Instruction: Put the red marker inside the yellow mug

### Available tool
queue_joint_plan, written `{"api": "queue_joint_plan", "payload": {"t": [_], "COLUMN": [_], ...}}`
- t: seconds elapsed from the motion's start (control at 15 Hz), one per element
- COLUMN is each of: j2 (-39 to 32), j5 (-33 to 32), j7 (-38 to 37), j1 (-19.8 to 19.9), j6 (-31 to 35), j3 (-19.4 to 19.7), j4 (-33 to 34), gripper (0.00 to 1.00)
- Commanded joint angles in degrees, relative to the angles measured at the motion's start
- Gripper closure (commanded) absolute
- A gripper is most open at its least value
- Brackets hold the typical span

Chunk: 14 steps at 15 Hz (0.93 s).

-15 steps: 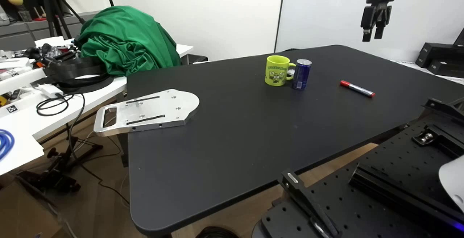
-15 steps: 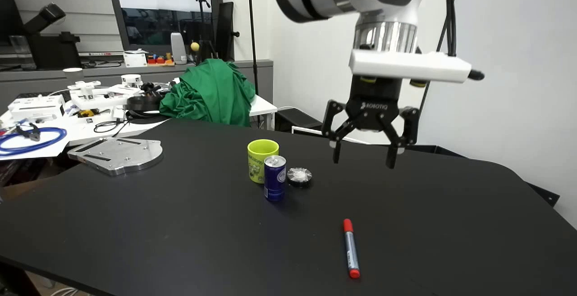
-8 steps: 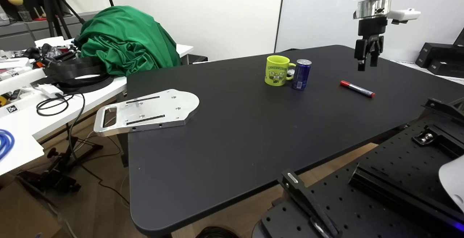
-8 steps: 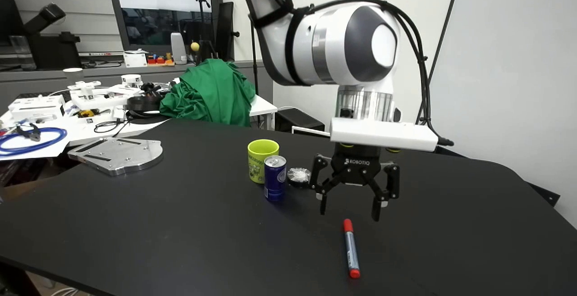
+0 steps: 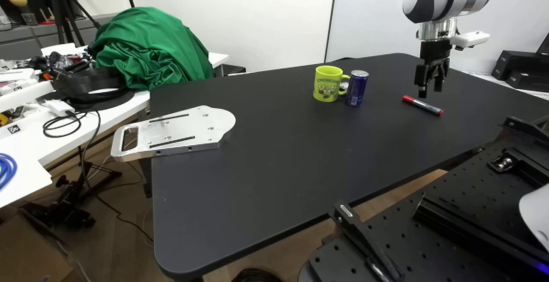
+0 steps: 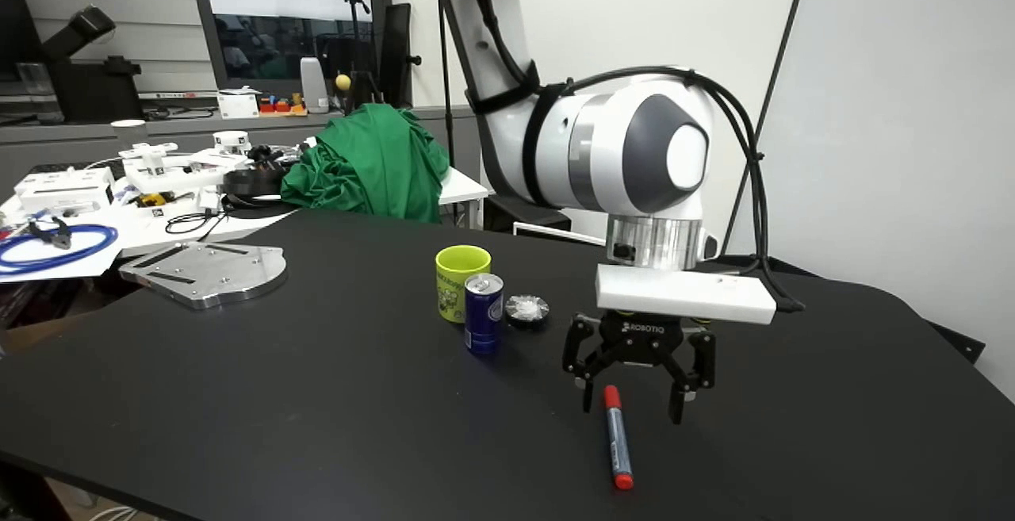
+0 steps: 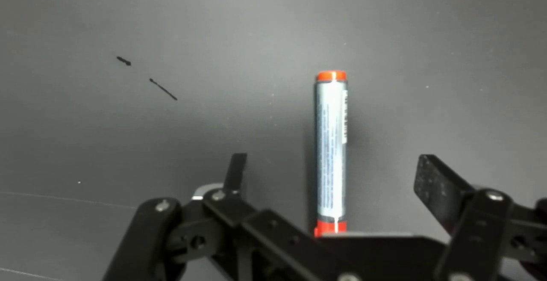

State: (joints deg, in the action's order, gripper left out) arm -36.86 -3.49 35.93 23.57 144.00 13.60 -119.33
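Two fingers [image 7: 442, 191] of the gripper [image 6: 632, 412] stand wide apart with nothing held; in the wrist view they frame the red marker [image 7: 331, 148], which lies flat on the bench [image 5: 266, 179]. That spread probably serves to let them pass down beside it and squeeze across its narrow width, since it runs lengthways about midway between them. How high they hang is hard to judge there, but in an exterior view the gripper [image 5: 430, 93] appears to be above the bench, so lowering likely comes first. Both exterior views show the marker's full length; in the wrist view most of the cap [image 7: 330, 227] is hidden by the gripper's body. Dark streaks [image 7: 163, 89], far left, stand out only from the wrist. Well apart from the marker, the yellow mug [image 5: 327, 83] stands upright, mouth up, which suits dropping something slim in from above. Its handle [image 5: 345, 76] shows in an exterior view, on the right, just beside the blue can [image 5: 357, 88]; whether they touch, I cannot tell. In an exterior view the can [image 6: 484, 315] is nearer, covering that side, and a whitish disc with a black rim [image 6: 527, 311] sits to its right.
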Motion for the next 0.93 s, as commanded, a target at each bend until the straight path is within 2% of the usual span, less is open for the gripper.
{"api": "queue_joint_plan", "payload": {"t": [0.0,0.07,0.13,0.2,0.27,0.6,0.87], "j2": [-3.89,-4.47,-5.04,-5.46,-5.87,-6.81,-7.46], "j5": [-0.45,-0.45,-0.54,-0.6,-0.65,-0.61,0.41], "j7": [-2.56,-2.7,-3.16,-3.45,-3.8,-5.02,-12.02], "j1": [1.74,1.87,1.81,1.81,1.77,1.76,1.29], "j6": [0.62,0.7,1.16,1.01,1.2,0.97,-3.53], "j3": [-1.94,-2.22,-2.35,-2.54,-2.67,-3.23,-1.67], "j4": [4.22,4.7,5.04,5.46,5.71,6.82,9.85], "gripper": [0.0,0.0,0.25,0.25,0.32,0.67,0.95]}}
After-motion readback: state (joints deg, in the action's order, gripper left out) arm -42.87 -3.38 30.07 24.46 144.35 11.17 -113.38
